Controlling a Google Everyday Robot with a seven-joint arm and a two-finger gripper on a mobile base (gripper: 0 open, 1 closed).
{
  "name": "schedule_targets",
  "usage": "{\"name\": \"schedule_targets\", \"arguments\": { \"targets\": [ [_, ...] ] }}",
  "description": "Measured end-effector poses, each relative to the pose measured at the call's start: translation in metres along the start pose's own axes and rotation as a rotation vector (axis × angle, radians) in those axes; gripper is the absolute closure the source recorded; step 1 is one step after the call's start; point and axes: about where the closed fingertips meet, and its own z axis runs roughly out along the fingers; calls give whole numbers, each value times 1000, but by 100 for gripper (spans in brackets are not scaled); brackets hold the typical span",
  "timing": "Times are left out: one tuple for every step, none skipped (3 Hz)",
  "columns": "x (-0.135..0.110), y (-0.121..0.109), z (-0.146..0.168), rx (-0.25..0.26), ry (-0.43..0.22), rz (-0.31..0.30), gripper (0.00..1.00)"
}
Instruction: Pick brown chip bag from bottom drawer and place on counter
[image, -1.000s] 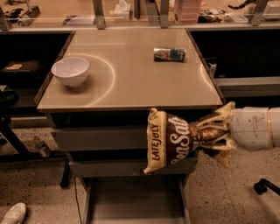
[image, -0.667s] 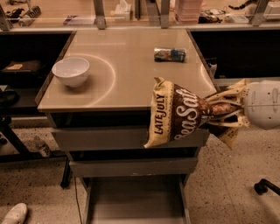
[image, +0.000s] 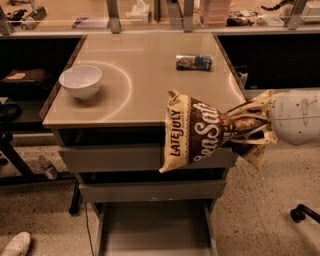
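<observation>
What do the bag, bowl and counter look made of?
Bag: crinkly printed film, probably plastic or foil; creased, with glints. Bowl: glossy white, likely ceramic or plastic. Counter: smooth beige, laminate-like; glossy, with glare streaks. Tool grips the bag's right end, off the counter's front right corner.

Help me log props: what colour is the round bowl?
White bowl, camera view; gripper at right clamps crinkly brown chip bag.
</observation>
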Motion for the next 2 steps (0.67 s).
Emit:
{"name": "schedule_targets", "arguments": {
  "targets": [
    [-9,-25,19,-48,-30,-21,100],
    [-6,-51,41,-105,-61,-15,100]
  ]
}}
